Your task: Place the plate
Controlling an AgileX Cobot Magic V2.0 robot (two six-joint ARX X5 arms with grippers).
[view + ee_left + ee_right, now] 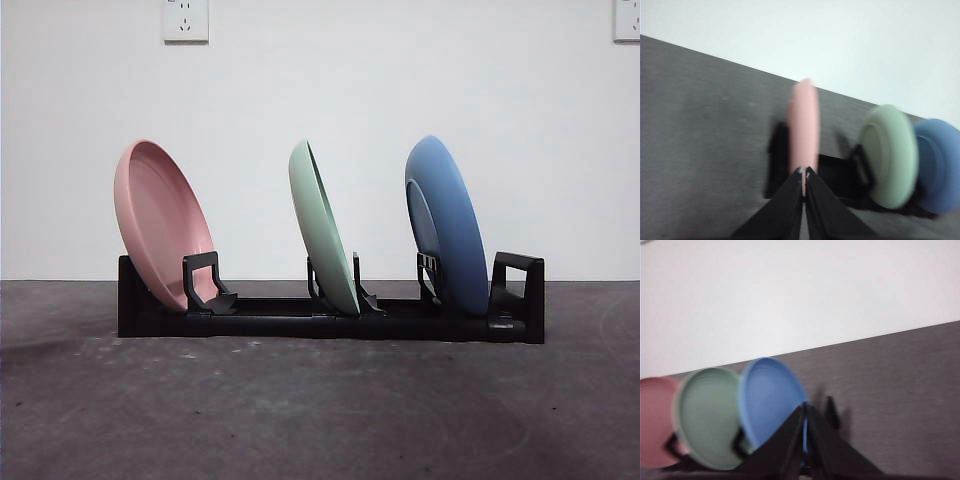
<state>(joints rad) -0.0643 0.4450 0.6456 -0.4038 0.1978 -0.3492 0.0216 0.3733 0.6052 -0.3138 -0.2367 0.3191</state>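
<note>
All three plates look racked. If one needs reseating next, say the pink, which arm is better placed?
Left, probably. The left gripper lines up with the pink plate; the right gripper faces the blue plate, with the green plate between. All three stand in the black rack.

Plain white wall [320, 100] behind, evenly lit. Two white wall sockets high up: one far left [186, 20], one cut off at far right edge [627, 20]. Dark grey, scuffed tabletop [320, 410] below, faint pale marks.
</note>
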